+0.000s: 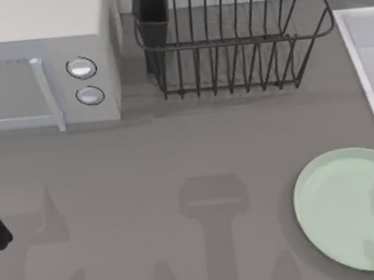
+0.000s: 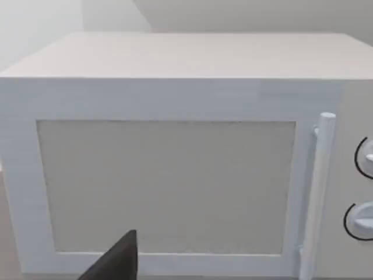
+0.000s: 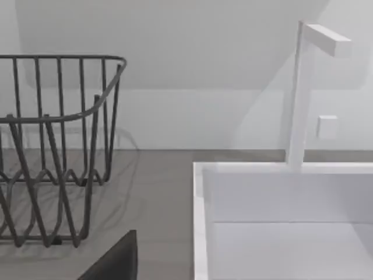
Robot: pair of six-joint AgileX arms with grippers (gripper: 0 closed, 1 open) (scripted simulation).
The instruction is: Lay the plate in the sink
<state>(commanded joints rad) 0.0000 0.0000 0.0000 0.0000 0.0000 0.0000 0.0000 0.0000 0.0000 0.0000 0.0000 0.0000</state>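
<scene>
Simulated kitchen: microwave [image 1: 44, 80], dish rack [image 1: 231, 44], sink [image 3: 280, 221].

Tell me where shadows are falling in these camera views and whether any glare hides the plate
Top view: soft arm-shaped shadows lie on the grey table, one crossing the plate, which stays plainly readable without glare. Right wrist view: the dish rack casts faint wire shadows on the counter, and the faucet a pale one on the wall above the sink. Left wrist view: the microwave is evenly lit.

No readable text, label or number anywhere — microwave [image 1: 43, 74] dials bear none.
</scene>
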